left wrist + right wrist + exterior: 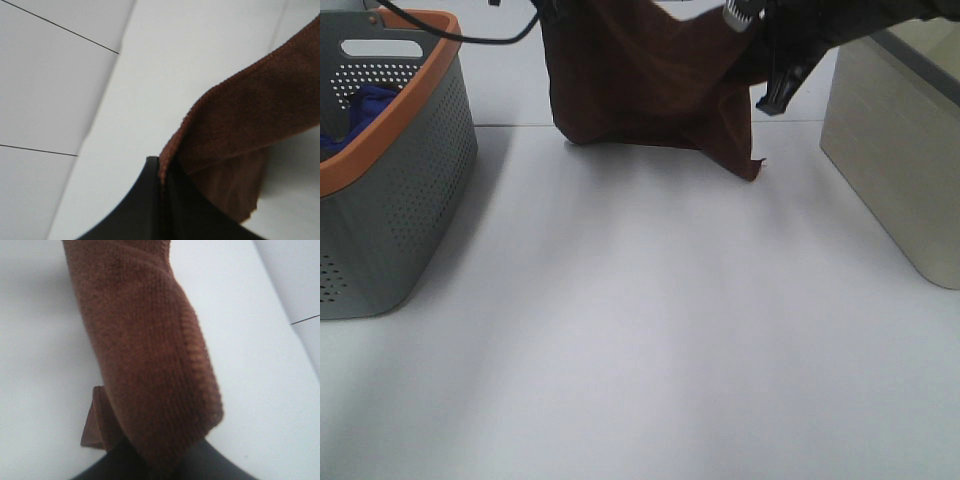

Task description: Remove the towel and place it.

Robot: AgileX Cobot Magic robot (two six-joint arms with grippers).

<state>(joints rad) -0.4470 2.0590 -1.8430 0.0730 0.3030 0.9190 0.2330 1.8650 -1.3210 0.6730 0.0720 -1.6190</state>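
Note:
The dark reddish-brown towel [650, 85] hangs spread at the back of the white table, its lower edge and one pointed corner above the surface. My left gripper [161, 167] is shut on an upper edge of the towel [250, 125]; in the high view it is only a dark shape at the top edge [546, 12]. My right gripper [160, 462] is shut on the other upper end, and the towel [145, 355] drapes over its dark fingers. In the high view the right gripper [765, 45] sits at the towel's upper right.
A grey perforated basket [410, 180] with an orange rim stands at the left, with a blue cloth [360, 105] inside. A beige box [895, 150] stands at the right. A black cable [470, 38] runs over the basket's far rim.

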